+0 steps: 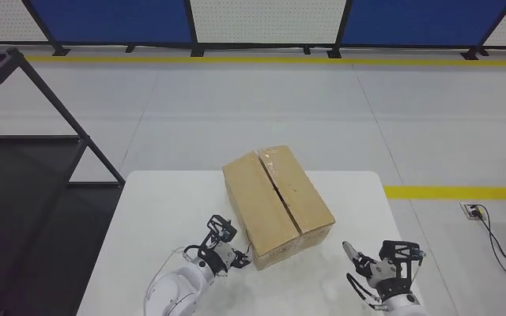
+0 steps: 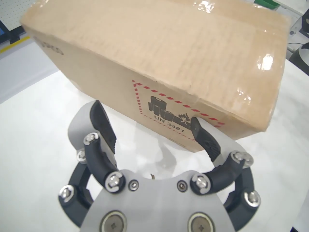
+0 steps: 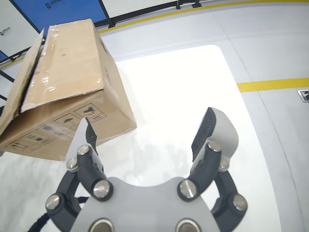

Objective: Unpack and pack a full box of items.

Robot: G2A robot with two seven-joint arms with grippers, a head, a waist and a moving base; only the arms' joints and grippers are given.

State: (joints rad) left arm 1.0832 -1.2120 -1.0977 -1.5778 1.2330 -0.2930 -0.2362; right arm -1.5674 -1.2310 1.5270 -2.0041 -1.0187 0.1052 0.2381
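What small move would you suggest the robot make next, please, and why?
Probably raise the left gripper from beside the box to its top seam and hook the nearer flap. The box sits closed on the table, but the right wrist view shows a gap along that seam, so the flaps seem loose. Both grippers are open and empty, and the right gripper sits farther off.

Bright, even light falls from overhead. The white table (image 1: 158, 213) glares almost to blank white. Shiny spots of glare sit on the clear tape (image 2: 264, 62) over the box (image 2: 154, 56). A faint, soft shadow lies on the table at the box's near side. In the right wrist view the far yellow floor line (image 3: 217, 3) bows into a curve.
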